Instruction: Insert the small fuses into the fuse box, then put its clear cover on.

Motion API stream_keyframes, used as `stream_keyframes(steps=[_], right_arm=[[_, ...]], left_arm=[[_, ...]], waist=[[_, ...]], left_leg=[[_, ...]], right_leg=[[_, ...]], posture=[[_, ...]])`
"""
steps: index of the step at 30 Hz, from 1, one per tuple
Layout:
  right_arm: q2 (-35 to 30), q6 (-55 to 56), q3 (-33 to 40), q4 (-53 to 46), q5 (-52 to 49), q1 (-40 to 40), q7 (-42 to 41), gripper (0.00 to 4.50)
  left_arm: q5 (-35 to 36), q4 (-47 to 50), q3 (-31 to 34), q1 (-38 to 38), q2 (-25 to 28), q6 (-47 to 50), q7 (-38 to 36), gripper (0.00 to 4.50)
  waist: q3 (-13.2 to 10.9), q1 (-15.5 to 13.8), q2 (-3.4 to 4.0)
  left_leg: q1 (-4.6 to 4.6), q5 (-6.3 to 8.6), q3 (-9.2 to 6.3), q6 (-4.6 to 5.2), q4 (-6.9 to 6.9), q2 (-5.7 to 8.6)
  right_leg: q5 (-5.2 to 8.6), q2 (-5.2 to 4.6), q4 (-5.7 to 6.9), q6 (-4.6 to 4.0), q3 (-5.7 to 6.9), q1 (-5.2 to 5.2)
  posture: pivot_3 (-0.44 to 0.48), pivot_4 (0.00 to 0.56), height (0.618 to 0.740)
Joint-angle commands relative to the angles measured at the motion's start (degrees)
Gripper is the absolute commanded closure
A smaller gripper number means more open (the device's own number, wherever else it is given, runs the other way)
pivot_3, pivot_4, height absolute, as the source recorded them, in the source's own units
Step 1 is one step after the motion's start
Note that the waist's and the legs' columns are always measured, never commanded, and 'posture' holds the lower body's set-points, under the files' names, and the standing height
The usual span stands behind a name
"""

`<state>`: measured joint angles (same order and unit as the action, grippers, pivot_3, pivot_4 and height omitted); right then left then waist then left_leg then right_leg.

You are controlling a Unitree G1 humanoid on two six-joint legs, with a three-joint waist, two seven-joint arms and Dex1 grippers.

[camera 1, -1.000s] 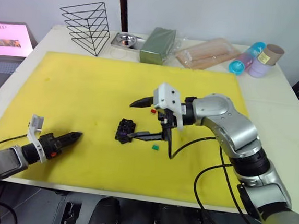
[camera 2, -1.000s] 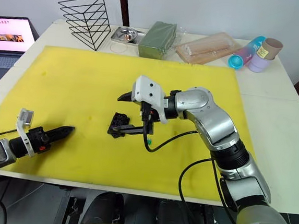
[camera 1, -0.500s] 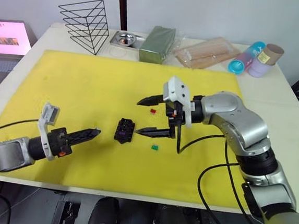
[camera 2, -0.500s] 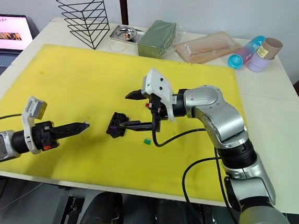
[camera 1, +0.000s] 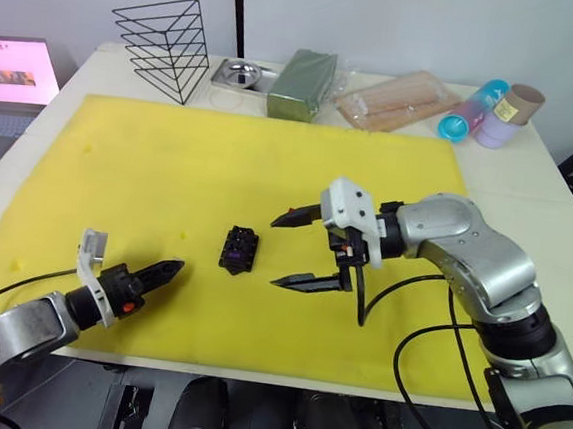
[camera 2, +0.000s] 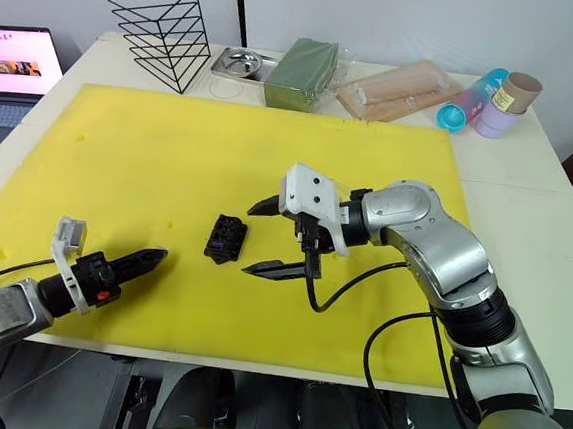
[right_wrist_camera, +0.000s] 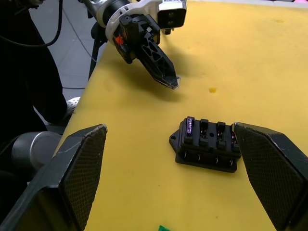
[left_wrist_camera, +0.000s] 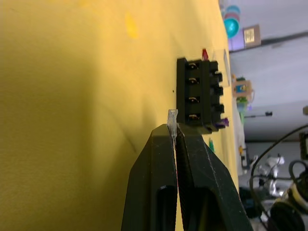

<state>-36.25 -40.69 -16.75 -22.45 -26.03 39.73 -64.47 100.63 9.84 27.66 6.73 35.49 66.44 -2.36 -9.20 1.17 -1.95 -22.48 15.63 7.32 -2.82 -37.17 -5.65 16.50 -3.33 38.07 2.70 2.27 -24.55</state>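
Note:
The black fuse box (camera 1: 238, 249) lies mid-mat on the yellow foam mat (camera 1: 150, 162), with a purple fuse (right_wrist_camera: 189, 126) seated in an end slot. My left gripper (camera 1: 171, 267) hovers low to the box's left and is shut on a pale clear fuse (left_wrist_camera: 172, 120), which pokes out past its tips. My right gripper (camera 1: 285, 250) stands open just right of the box, nothing between its fingers. A red fuse (left_wrist_camera: 205, 53) and a green fuse (right_wrist_camera: 163, 228) lie loose on the mat by the box. A faint transparent piece (left_wrist_camera: 222, 57) beside the red fuse may be the clear cover.
Along the table's far edge stand a black wire rack (camera 1: 165, 48), a steel dish (camera 1: 241, 73), a green box (camera 1: 303, 83), a clear bag of sticks (camera 1: 402, 99) and cups (camera 1: 491, 112). A laptop (camera 1: 13, 70) sits at the far left.
My right gripper has drawn back from the fuse box, to the right and nearer me, still open. My left gripper reached toward the box, then dropped back a little, still holding the clear fuse.

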Motion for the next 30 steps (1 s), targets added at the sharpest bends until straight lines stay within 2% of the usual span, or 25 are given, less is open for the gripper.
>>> stream_keyframes(steps=[1, 12, 15, 18, 20, 23, 26, 27, 30], right_arm=[[0.2, 0.9, 0.6, -1.7, -0.6, 0.1, 0.2, 0.00], [2.2, 1.9, 0.2, 0.3, -0.1, 1.1, 0.8, 0.00], [2.4, 1.8, 0.2, 0.5, -0.1, 1.4, 1.0, 0.00], [2.6, 1.8, 0.2, 0.6, -0.2, 1.6, 1.1, 0.00], [2.6, 1.7, 0.2, 0.5, -0.4, 1.6, 1.1, 0.00], [2.9, 1.8, -0.1, 0.8, -0.3, 2.0, 0.8, 0.00], [3.0, 1.9, -0.2, 1.4, -0.2, 2.6, 0.7, 0.00], [3.0, 2.0, -0.3, 1.6, -0.1, 2.8, 0.6, 0.00], [3.2, 2.1, -0.4, 2.1, 0.0, 3.3, 0.5, 0.00]], left_arm=[[3.3, 2.1, -1.8, 2.6, 1.0, -1.6, 2.3, 3.77], [12.2, 6.4, -2.6, 10.4, 8.8, -6.2, 7.5, 0.13], [12.4, 5.6, -0.3, 12.1, 12.8, -4.5, 4.8, 0.06], [11.8, 1.7, 2.9, 9.6, 18.7, -1.0, -5.4, 0.06], [12.1, -3.4, 2.1, 5.8, 22.1, 2.1, -11.1, 0.06], [9.2, -13.2, -3.3, -0.7, 28.4, 10.7, -19.7, 0.06], [-1.3, -17.6, -9.6, -7.6, 31.8, 16.0, -27.7, 0.06], [-4.3, -18.6, -11.4, -9.8, 32.3, 17.0, -29.8, 0.06], [-10.7, -26.3, -17.5, -20.8, 29.2, 20.6, -34.5, 0.06]], waist=[[0.0, 0.0, 0.00], [0.0, 0.0, 0.06], [0.0, 0.1, 0.06], [0.0, -0.1, 0.11], [-0.1, -0.3, 0.16], [-0.1, -0.5, 0.09], [-0.1, -0.4, 0.09], [-0.1, -0.4, 0.10], [-0.1, -0.4, 0.08]], left_leg=[[0.00, 0.00, 0.01, 0.00, 0.00, 0.00], [0.02, 0.00, 0.02, 0.00, 0.01, -0.01], [0.03, 0.00, 0.02, 0.00, 0.01, -0.01], [0.04, 0.00, 0.05, 0.00, 0.04, -0.03], [0.03, 0.00, 0.11, -0.01, 0.04, -0.03], [-0.01, -0.06, 0.14, -0.10, 0.02, -0.01], [-0.03, -0.05, 0.24, -0.09, 0.04, 0.05], [-0.07, -0.05, 0.25, -0.09, 0.06, 0.05], [-0.12, -0.05, 0.24, -0.11, 0.10, 0.04]], right_leg=[[0.00, 0.00, -0.01, 0.00, 0.00, 0.00], [0.10, 0.00, -0.02, -0.18, -0.03, 0.01], [0.11, 0.02, -0.02, -0.19, -0.04, 0.00], [0.12, 0.12, -0.01, -0.21, -0.01, -0.05], [0.13, 0.15, -0.01, -0.23, 0.00, -0.08], [0.14, 0.19, -0.02, -0.24, 0.04, -0.06], [0.12, 0.12, -0.07, -0.22, 0.02, -0.07], [0.12, 0.13, -0.10, -0.21, 0.03, -0.12], [0.01, 0.17, -0.05, -0.02, 0.05, -0.17]], posture=[[0.000, 0.150, 0.740], [0.000, 0.150, 0.740], [0.000, 0.150, 0.740], [0.000, 0.150, 0.740], [0.000, 0.150, 0.740], [0.000, 0.150, 0.740], [0.000, 0.150, 0.740], [0.000, 0.150, 0.740], [0.000, 0.150, 0.740]])
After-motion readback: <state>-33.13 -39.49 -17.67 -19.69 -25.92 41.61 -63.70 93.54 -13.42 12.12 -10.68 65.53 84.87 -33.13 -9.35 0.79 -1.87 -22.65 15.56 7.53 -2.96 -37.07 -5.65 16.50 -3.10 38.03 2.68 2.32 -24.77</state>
